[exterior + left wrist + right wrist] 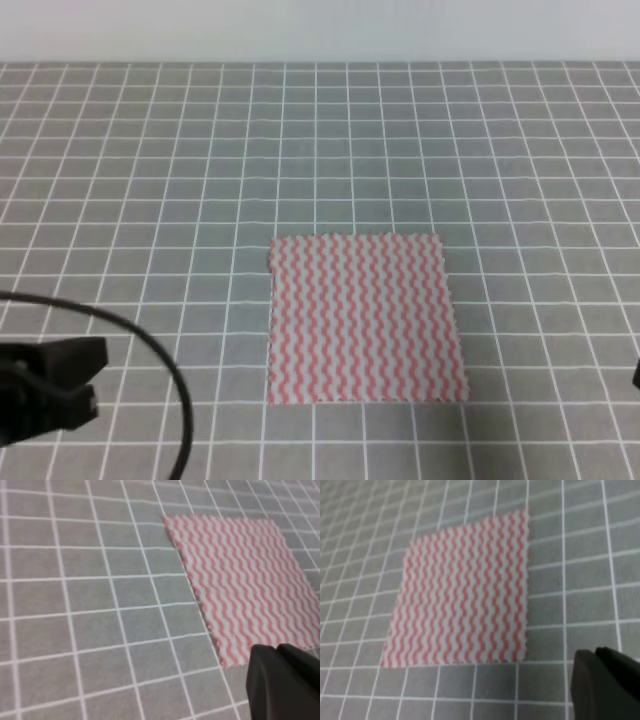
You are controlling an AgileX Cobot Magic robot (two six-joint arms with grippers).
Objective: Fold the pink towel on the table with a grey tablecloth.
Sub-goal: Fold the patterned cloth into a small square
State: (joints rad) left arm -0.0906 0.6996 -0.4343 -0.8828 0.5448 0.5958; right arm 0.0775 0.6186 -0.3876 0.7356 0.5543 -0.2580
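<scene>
Since the pink towel (367, 318) lies flat and unfolded near the middle of the counter's (150, 180) front edge, folding has not begun, and the left pincer (60, 385) and right pincer (607, 682), whose grip I cannot tell, must first grab an edge.

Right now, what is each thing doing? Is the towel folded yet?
pink towel: lying flat and spread open, not folded yet, nothing touching it.
table with a grey tablecloth: smooth under the towel.
left tool: off to the left of the towel, holding nothing; open or shut, cannot tell.
right tool: only a dark bit shows at the picture's right edge, well away from the towel; cannot tell.
</scene>
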